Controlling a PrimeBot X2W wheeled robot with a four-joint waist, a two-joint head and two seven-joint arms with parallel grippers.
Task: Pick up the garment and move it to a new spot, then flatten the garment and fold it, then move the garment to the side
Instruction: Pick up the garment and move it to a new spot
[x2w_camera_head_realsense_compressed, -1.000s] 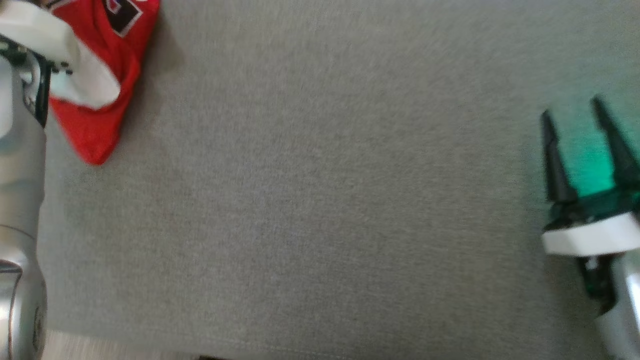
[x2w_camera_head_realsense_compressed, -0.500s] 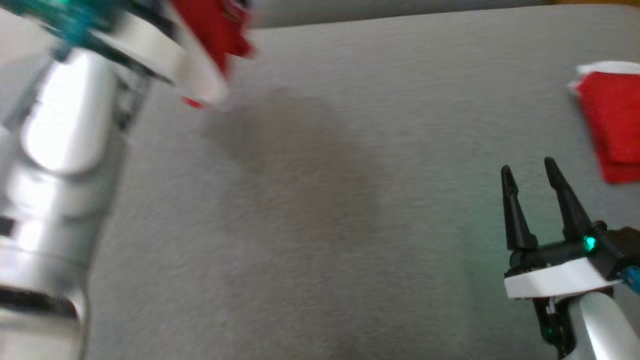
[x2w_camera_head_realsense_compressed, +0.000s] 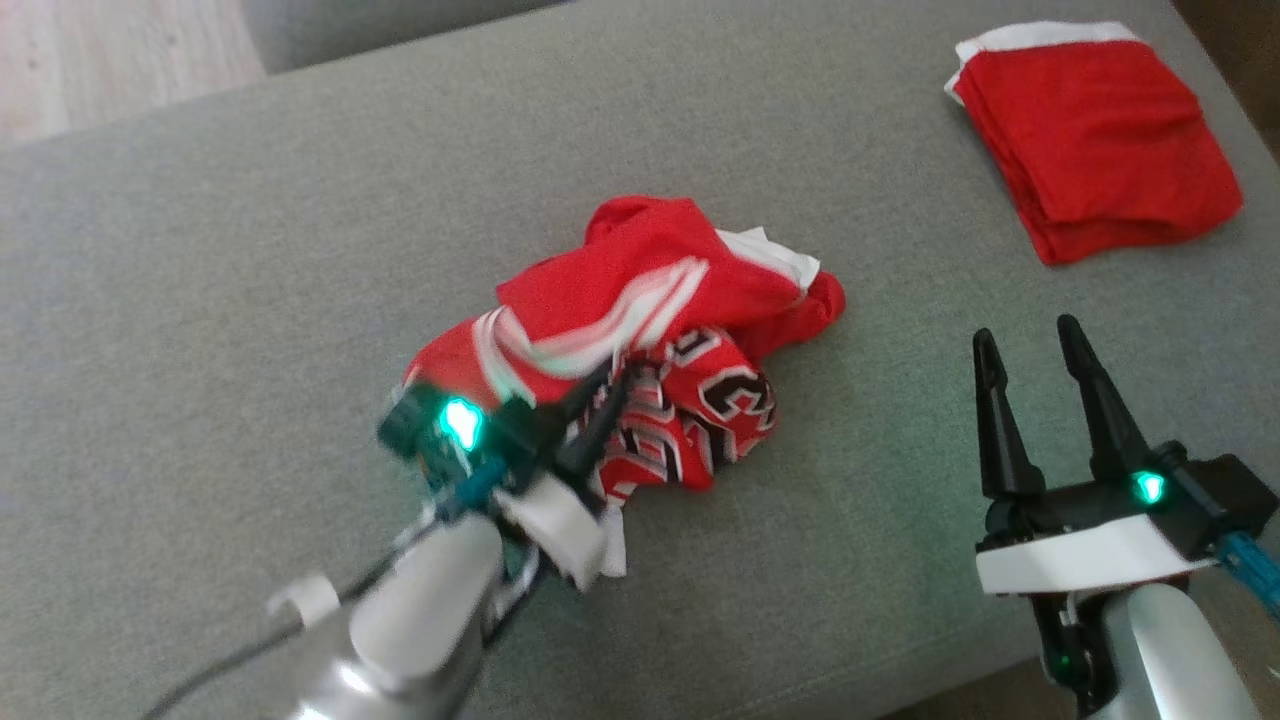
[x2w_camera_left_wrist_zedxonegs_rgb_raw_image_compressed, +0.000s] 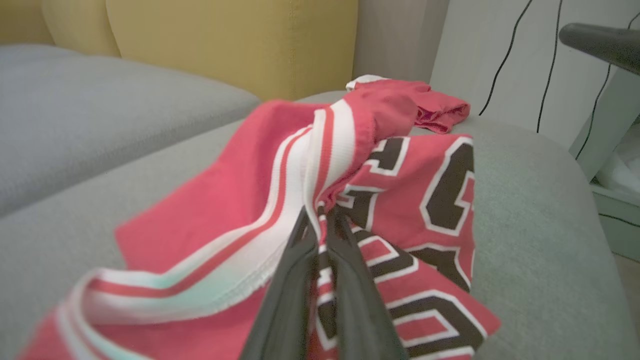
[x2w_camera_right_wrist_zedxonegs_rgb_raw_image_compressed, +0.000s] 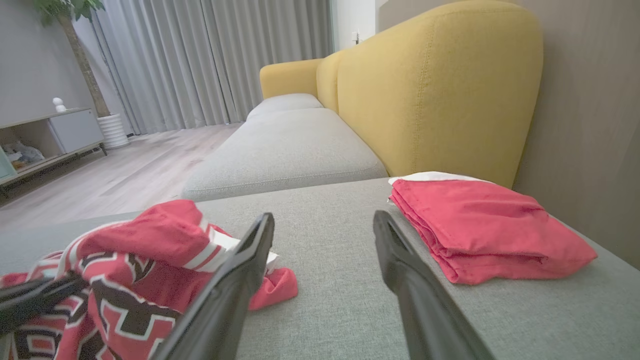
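That jersey (x2w_camera_head_realsense_compressed: 640, 300) looks light and floppy, so it'll sag and bunch. The left gripper (x2w_camera_head_realsense_compressed: 597, 410) is pinched shut on its striped trim (x2w_camera_left_wrist_zedxonegs_rgb_raw_image_compressed: 320, 150), a decent hold, while the right gripper (x2w_camera_head_realsense_compressed: 1028, 332) sits spread and empty

The grey seat cushion (x2w_camera_head_realsense_compressed: 250, 300) lies bare across its whole left half and along its near edge, open room for a claw to pass. In the middle the crumpled red jersey (x2w_camera_head_realsense_compressed: 640, 320) makes a raised heap, with the left claw (x2w_camera_head_realsense_compressed: 612, 385) pinched shut on its striped hem at the near-left side. A bare strip of cushion runs between the heap and the right claw (x2w_camera_head_realsense_compressed: 1027, 330), whose fingers stand apart. A folded red garment (x2w_camera_head_realsense_compressed: 1090, 140) fills the far right corner, well apart from the jersey. Just behind it rise the yellow sofa back (x2w_camera_right_wrist_zedxonegs_rgb_raw_image_compressed: 430, 90) and a wall (x2w_camera_right_wrist_zedxonegs_rgb_raw_image_compressed: 590, 100).
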